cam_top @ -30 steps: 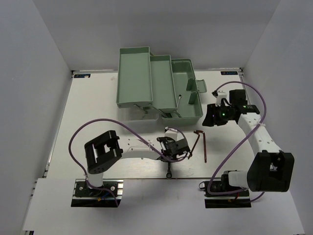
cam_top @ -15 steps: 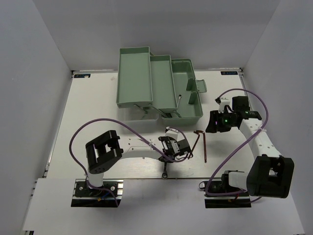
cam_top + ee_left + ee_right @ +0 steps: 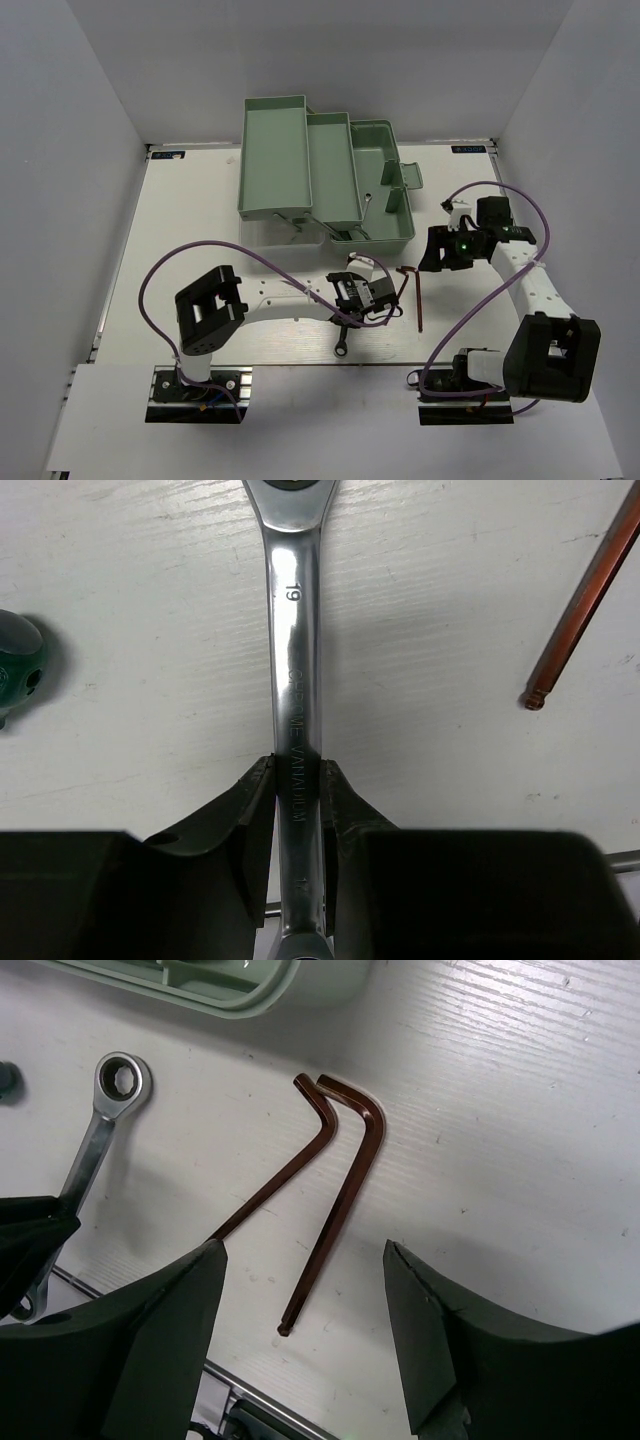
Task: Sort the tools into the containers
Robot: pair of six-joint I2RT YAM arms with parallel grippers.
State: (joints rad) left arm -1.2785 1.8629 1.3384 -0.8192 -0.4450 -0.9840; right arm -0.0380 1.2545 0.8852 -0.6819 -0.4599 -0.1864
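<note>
Since the earlier frame the left gripper (image 3: 297, 780) has risen slightly, and the right gripper (image 3: 300, 1260) has drawn back from the toolbox. Wrench (image 3: 293, 630): the left jaws are clamped on its shank rearward of the middle, with the ring end projecting ahead. It is polished steel, presumably rigid, slick and nose-heavy in this hold. The right jaws are spread wide, with two hex keys (image 3: 340, 1190) on the table (image 3: 520, 1110) below their gap.

Table (image 3: 200, 200): white, flat, its painted surface showing fine grain and light scuffs in the wrist views. Plain white walls (image 3: 70, 100) stand at left, back and right. One small blue label (image 3: 168, 154) sits at the far left corner, a second label (image 3: 470, 149) at the far right. A grey strip (image 3: 112, 290) runs along the left edge.
</note>
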